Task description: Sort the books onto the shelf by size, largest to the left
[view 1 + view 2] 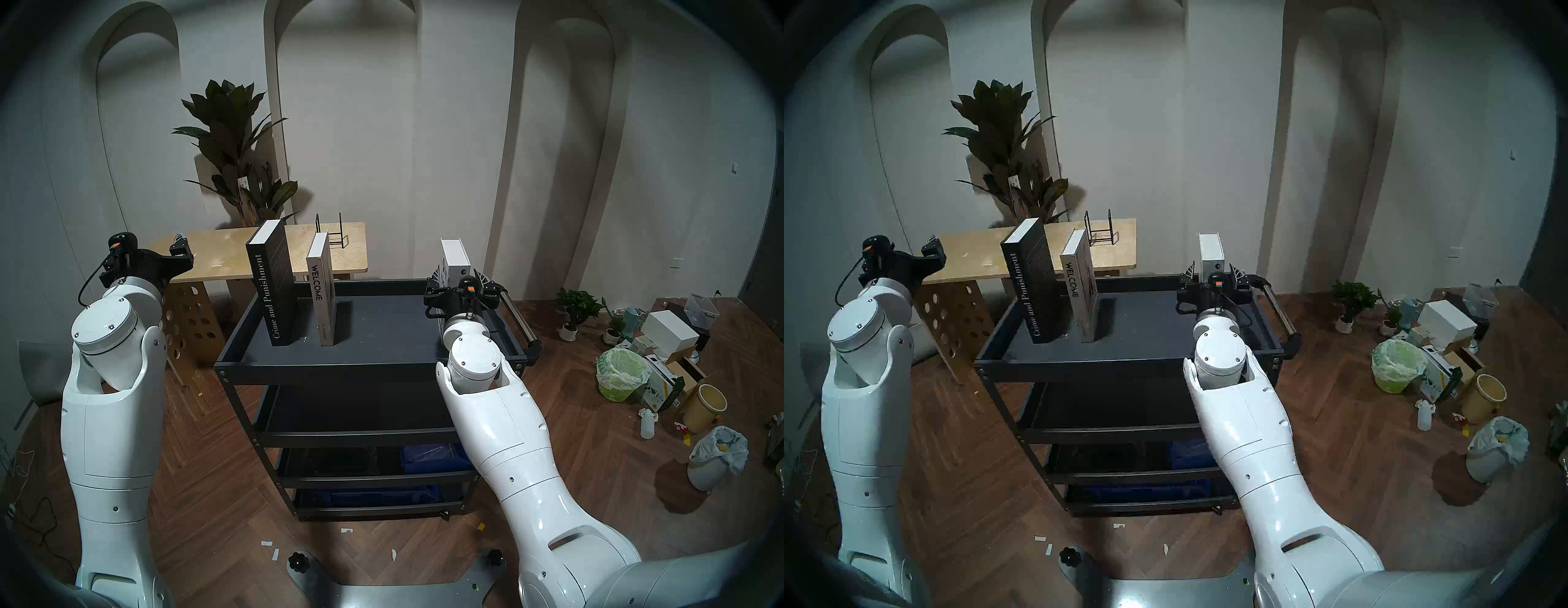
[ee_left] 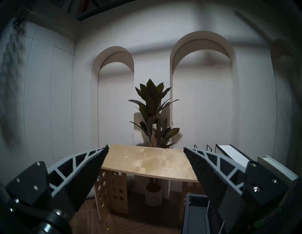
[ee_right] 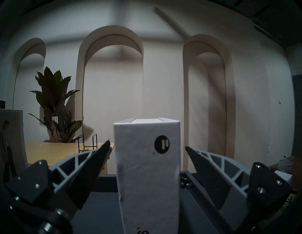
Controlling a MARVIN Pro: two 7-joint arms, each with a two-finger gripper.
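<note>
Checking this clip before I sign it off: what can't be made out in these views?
- White book: its title is cut off by the right wrist view's bottom edge; in the head views the right gripper hides its lower part.
- Whether that open gripper's fingers touch the book: unclear.
- Cart lower tiers: too dark to identify the blue contents.
- WELCOME book: small spine print unreadable.

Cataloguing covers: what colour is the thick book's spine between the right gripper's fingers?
White, with a black round logo; right wrist view.
</note>
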